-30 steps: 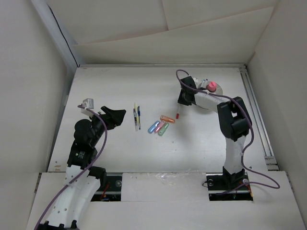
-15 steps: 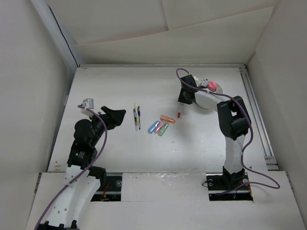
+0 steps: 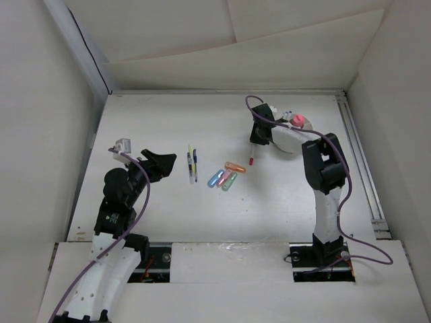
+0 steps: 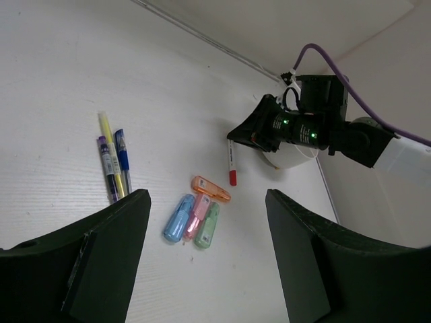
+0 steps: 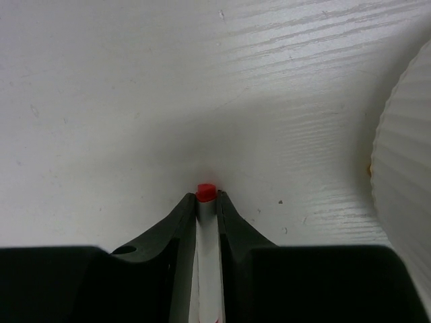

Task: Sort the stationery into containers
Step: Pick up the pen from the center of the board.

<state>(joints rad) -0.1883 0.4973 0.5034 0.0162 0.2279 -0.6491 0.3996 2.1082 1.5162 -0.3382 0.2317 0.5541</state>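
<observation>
The right gripper [image 5: 207, 200], jaws narrow around a thin white red-tipped pen [image 4: 231, 161], could catch its dangling end on the round white plastic cup [image 5: 404, 168] at frame right. The left gripper [image 3: 167, 161] gapes wide, empty.

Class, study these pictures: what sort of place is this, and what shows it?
Probably a robot test cell: left arm and right arm bolted at the edge of a white table, plain white panels boxing it in, markers laid out for sorting.
</observation>
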